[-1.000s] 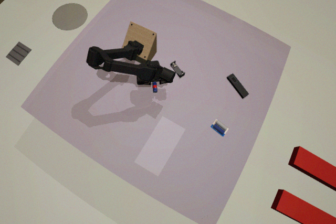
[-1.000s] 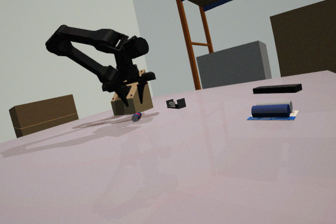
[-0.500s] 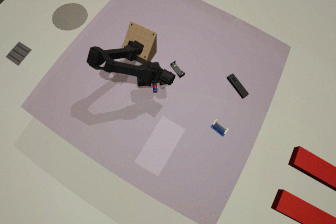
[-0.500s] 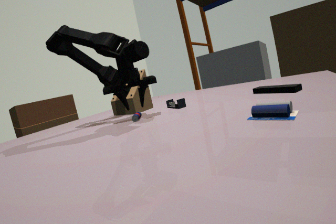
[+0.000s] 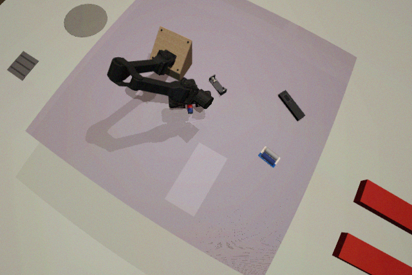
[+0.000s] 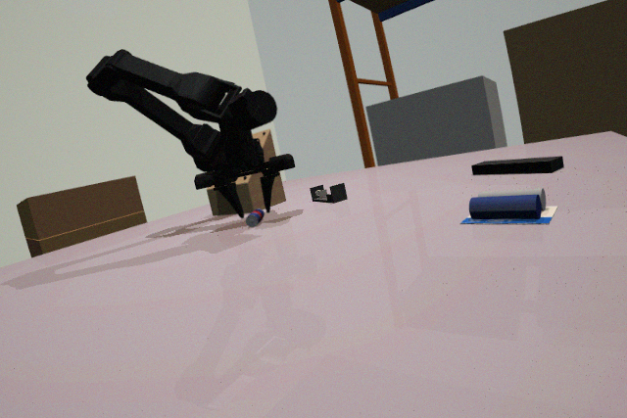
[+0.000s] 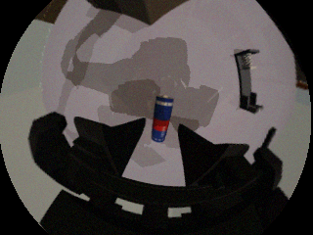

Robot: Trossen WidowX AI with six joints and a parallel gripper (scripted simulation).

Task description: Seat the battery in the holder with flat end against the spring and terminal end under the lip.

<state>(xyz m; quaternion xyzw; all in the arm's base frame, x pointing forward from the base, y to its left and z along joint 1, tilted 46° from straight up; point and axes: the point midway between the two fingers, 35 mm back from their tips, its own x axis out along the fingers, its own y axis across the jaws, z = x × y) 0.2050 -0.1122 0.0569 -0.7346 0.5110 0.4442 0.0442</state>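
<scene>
The battery (image 5: 190, 109) (image 6: 255, 217) (image 7: 161, 110), blue with a red band and silvery ends, lies on its side on the pinkish mat. My gripper (image 6: 255, 213) (image 7: 162, 123) is part open and points down over it. In the wrist view one fingertip shows on each side of the battery, with a gap to both; their exact height above the mat is hard to tell. The black holder (image 5: 217, 85) (image 6: 338, 193) (image 7: 245, 80) stands apart from the battery, at the right in the wrist view. It holds no battery, and its coiled spring shows at the upper end there. In the top view the arm hides the fingertips.
A wooden block (image 5: 179, 46) (image 6: 227, 201) (image 7: 147, 7) stands by the arm's base, near the holder. Farther off lie a black oblong device (image 5: 291, 105) (image 6: 516, 165) and a blue and white piece with a blue cylinder (image 5: 268, 158) (image 6: 505, 207) and a pale one.
</scene>
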